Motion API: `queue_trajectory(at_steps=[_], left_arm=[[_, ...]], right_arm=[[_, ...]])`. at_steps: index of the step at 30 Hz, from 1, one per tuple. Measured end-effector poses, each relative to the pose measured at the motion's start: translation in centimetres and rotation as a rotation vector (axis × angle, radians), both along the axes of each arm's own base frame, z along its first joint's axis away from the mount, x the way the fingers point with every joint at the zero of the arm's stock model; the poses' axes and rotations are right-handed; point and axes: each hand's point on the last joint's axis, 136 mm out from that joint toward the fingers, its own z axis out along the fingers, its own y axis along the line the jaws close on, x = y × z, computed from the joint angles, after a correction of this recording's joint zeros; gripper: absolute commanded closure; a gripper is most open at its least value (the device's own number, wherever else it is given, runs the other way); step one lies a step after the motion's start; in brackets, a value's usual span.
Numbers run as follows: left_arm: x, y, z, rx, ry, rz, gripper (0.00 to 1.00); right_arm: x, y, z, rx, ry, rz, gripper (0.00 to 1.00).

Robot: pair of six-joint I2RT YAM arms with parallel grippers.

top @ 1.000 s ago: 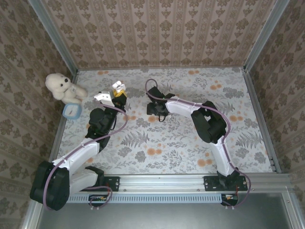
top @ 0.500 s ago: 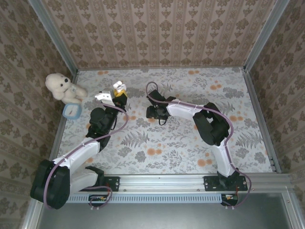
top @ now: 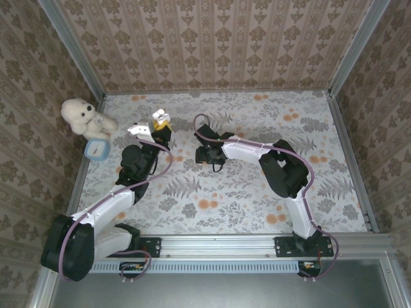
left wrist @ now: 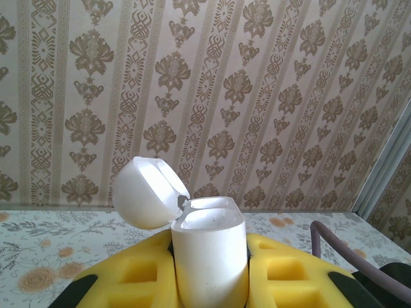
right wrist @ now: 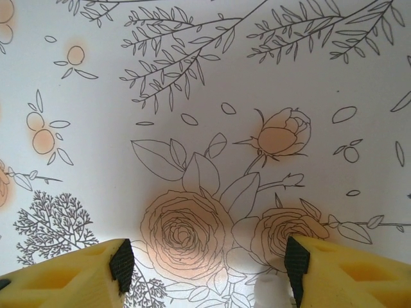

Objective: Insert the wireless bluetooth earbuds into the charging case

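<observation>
**Now: case gripped open on my left, my right pincer spread low over a bud**

Up on my left side, my left pincer (left wrist: 209,253) is pressed together on the charging case (left wrist: 212,276). Its yellow fingers (left wrist: 289,276) clamp the white body from both sides and hold it upright, clear of the tabletop (top: 257,128). The lid (left wrist: 149,194) is flipped open and leans away to the left on its hinge, its pale hollow facing up. I can see the rim of the case's mouth, but not what lies inside.

From above, that pincer sits toward the far left part of the tabletop. A white teddy bear (top: 79,115) sits at the left edge, well apart from it, and a small blue-rimmed object (top: 96,149) lies just beside the bear.

My right pincer (right wrist: 209,263) points down at the flowered surface near the middle of the tabletop, to the right of the held case and apart from it. Its two yellow fingers, each with a black pad (right wrist: 119,260), stand wide apart and pinch nothing. At the bottom edge of my right wrist view a small white earbud (right wrist: 270,292) lies on the tabletop between the fingers, just beside the right-hand pad. It is blurred and cut off by the frame, so I cannot tell whether the pad touches it.
</observation>
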Motion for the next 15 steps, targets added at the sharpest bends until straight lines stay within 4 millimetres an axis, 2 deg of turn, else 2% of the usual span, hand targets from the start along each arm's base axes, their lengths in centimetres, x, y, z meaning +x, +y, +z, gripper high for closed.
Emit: queue_trajectory(at_steps=[15], left_arm=[[-0.1,-0.3,0.0,-0.006,0.003,-0.012,1.00]], right_arm=[[0.3,-1.7,-0.2,-0.028,0.002,-0.028,0.33]])
